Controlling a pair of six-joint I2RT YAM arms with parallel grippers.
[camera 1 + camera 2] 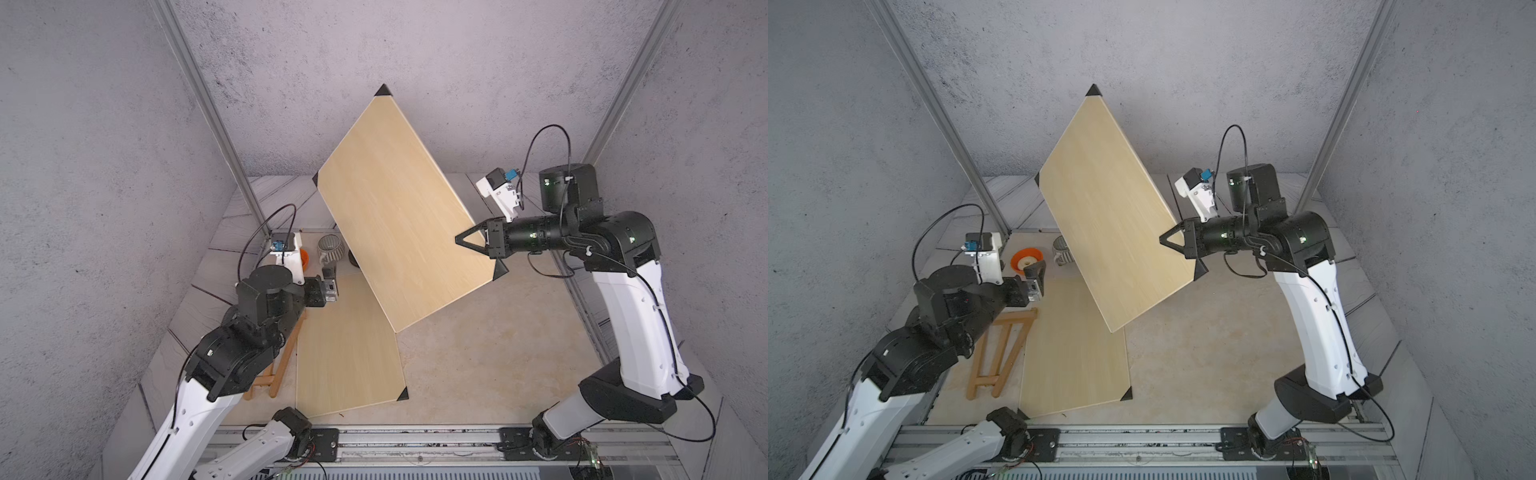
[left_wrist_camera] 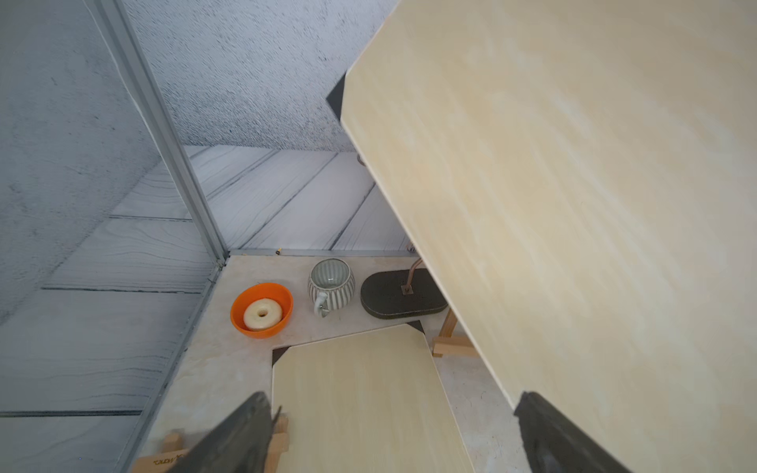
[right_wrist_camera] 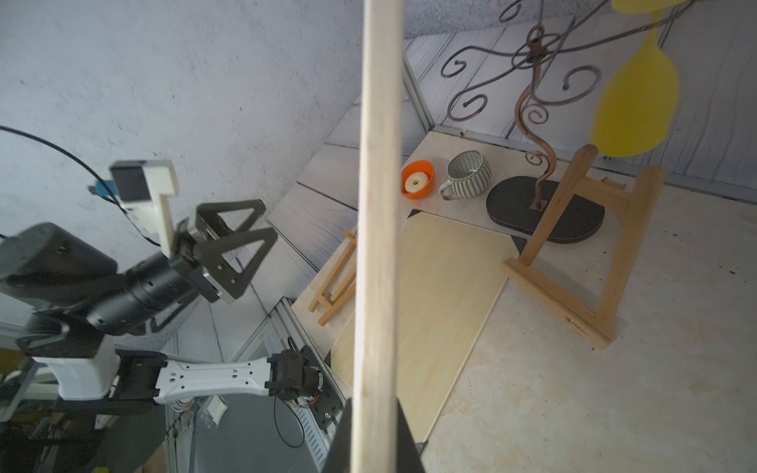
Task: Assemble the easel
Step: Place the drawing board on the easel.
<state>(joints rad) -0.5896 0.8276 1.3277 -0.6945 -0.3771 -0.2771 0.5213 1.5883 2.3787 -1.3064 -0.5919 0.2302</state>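
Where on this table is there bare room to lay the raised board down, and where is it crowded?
Bare: the table between the flat board, the right arm's base and the front rail. Crowded: the back corner, holding orange bowl, striped mug, dark stand base and upright easel frame; a small easel lies along the flat board's other side.

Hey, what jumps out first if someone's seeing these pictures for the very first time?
A big pale wooden board hangs tilted above the table, pinched at its edge by the right gripper. Below it a second board lies flat, and the left gripper stands open nearby.
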